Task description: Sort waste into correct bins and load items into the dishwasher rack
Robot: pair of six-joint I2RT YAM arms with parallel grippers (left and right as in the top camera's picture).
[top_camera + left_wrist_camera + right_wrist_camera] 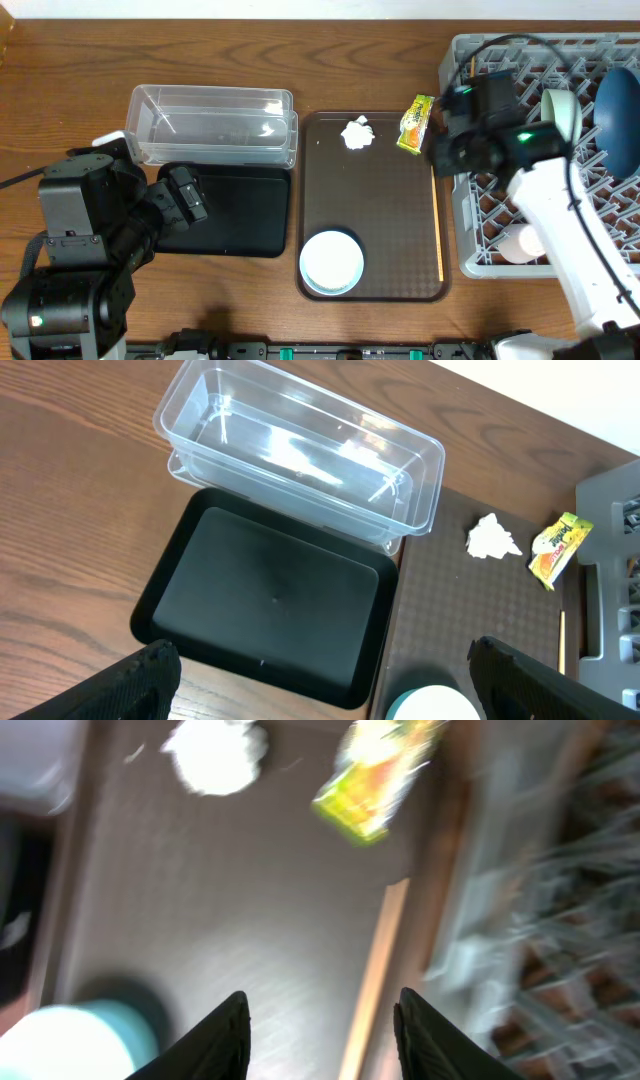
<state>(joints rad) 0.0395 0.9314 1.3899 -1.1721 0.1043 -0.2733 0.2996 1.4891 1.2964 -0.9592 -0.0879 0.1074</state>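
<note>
A white tissue wad (pixel 357 133) and a yellow-green wrapper (pixel 415 124) lie at the far end of the brown serving tray (pixel 385 215). A mint-green bowl (pixel 332 263) sits at its near end, and chopsticks (pixel 440 235) lie along its right edge. The clear tub (pixel 210 125) and black tray (pixel 235 210) are on the left. The rack (pixel 500 255) holds a blue dish (pixel 620 120), a pale green bowl (pixel 560 110) and a pink cup (pixel 520 243). My right gripper (pixel 320 1040) is open and empty above the chopsticks (pixel 375 970), near the wrapper (pixel 375 775). My left gripper (pixel 345 695) is open and empty over the black tray's (pixel 270 595) left side. No food scraps can be made out.
The right wrist view is motion-blurred and shows the tissue (pixel 215 755) and bowl (pixel 70 1040). The left wrist view shows the clear tub (pixel 300 450), tissue (pixel 492 538), wrapper (pixel 560 548) and bowl (pixel 432 705). The rack stands tight against the brown tray's right side.
</note>
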